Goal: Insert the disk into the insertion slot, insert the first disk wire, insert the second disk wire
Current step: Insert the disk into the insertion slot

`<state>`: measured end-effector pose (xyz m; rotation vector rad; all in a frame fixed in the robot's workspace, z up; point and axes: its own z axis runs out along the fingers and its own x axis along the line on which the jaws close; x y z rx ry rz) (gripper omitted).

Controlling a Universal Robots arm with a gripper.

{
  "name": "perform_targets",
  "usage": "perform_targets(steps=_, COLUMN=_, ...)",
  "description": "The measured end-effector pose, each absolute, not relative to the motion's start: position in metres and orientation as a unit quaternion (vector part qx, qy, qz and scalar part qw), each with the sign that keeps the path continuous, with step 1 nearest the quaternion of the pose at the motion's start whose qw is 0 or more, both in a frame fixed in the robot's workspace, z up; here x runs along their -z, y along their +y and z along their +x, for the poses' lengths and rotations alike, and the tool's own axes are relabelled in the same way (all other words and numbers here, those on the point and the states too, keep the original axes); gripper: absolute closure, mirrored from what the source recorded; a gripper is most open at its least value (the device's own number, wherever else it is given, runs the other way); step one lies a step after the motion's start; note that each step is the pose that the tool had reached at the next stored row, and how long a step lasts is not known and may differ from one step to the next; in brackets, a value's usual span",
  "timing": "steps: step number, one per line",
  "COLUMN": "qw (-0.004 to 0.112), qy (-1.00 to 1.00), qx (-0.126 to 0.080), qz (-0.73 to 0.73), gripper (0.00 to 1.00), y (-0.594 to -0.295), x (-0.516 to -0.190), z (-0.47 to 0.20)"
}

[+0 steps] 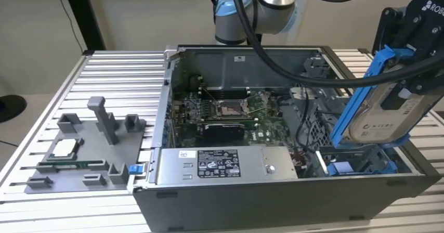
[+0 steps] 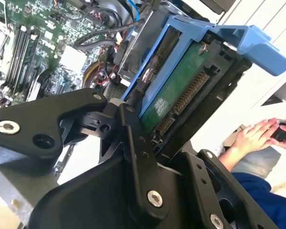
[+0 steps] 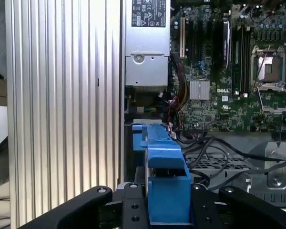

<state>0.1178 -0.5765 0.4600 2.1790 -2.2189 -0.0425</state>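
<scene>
Currently the gripper [image 1: 404,89] hangs over the corner of the open computer case [image 1: 277,196] at the exterior view's right. Its fingers [image 2: 135,143] are closed on the disk [image 1: 383,113], one on each side of it, and we see no gap between them and the disk. They hold nothing else.

Disk attitude: tilted, with the upper end leaning toward the exterior view's right and the white label facing the exterior camera. The blue frame [image 1: 361,87] runs along its edges. In the second wrist view we see the disk's green circuit-board side and its connector row. In the first wrist view the frame sits edge-on between the two fingers.

Insertion slot [image 1: 357,165]: a grey bay with blue rails, directly beneath the disk's lower end. The disk is not seated, and most of it stands above the case's rim. We cannot tell whether the frame's lower end touches the rails.

Surroundings: the power-supply box [image 1: 222,165] lies just beside the slot, toward the exterior view's left. The motherboard [image 1: 222,113] is on the case floor beyond it. Loose black cables [image 3: 214,151] run between the motherboard and the slot. The case stands on a ribbed metal desk [image 1: 118,77]. A grey fixture tray [image 1: 76,155] lies on the desk, right beside the case, at the exterior view's left.
</scene>
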Motion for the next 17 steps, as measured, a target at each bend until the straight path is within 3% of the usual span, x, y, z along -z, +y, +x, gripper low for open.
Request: perform_targets(steps=17, qw=0.011, qy=-0.713, qx=0.018, qz=0.701, gripper=1.0, y=-0.576, x=-0.446, z=0.118)
